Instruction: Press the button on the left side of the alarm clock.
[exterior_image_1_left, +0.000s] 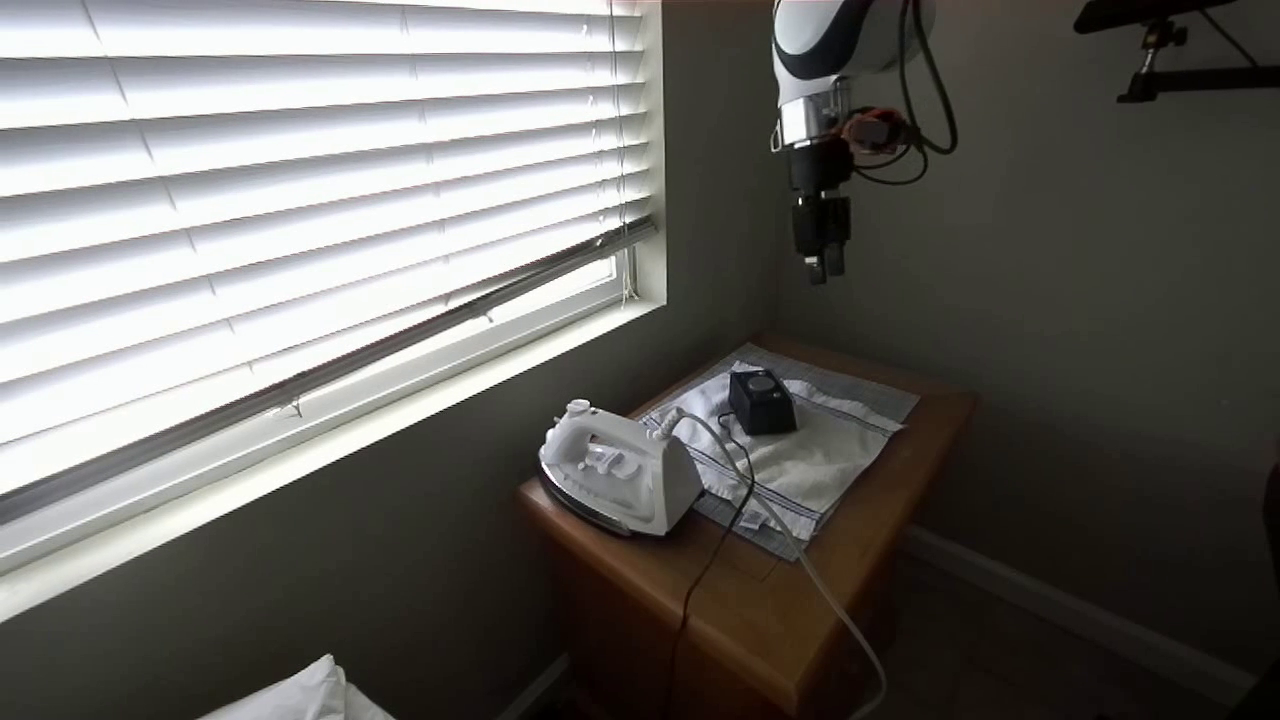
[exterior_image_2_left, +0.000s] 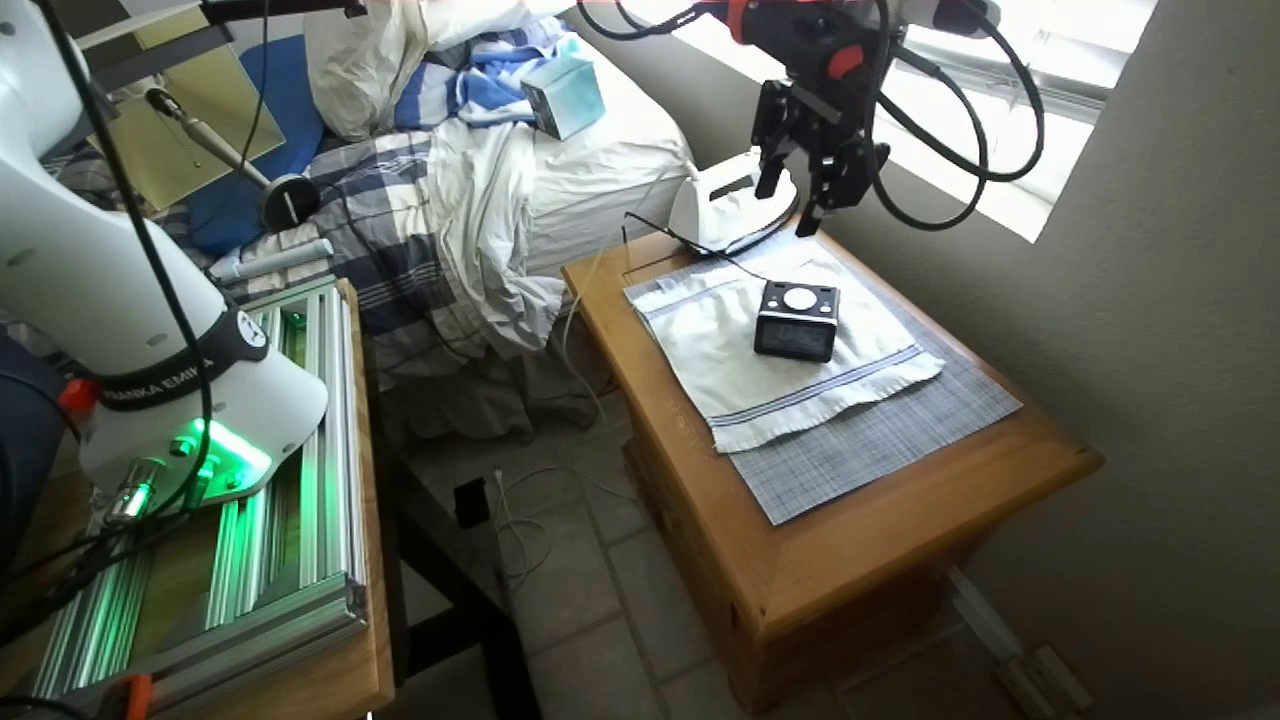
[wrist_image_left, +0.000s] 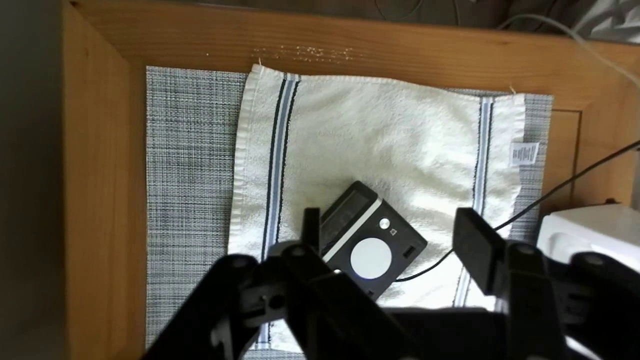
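Wooden nightstand (exterior_image_2_left: 900, 520), lower right in an exterior view | grey woven placemat (exterior_image_2_left: 850, 450) on it | white striped towel (exterior_image_2_left: 705, 345) over placemat | clothes iron (exterior_image_1_left: 640, 490), lower centre in an exterior view | gripper (wrist_image_left: 387, 229) hangs above, jaws spread wide | black alarm clock (wrist_image_left: 370, 231) sits on towel, lower centre of wrist view

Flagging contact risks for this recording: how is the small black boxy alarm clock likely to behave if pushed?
The small black boxy alarm clock has a straight-edged casing, so it is probably stiff. Its broad, flat-sided shape suggests sliding rather than rolling. The rumpled white cloth towel with blue stripes beneath it may shift or bunch along.
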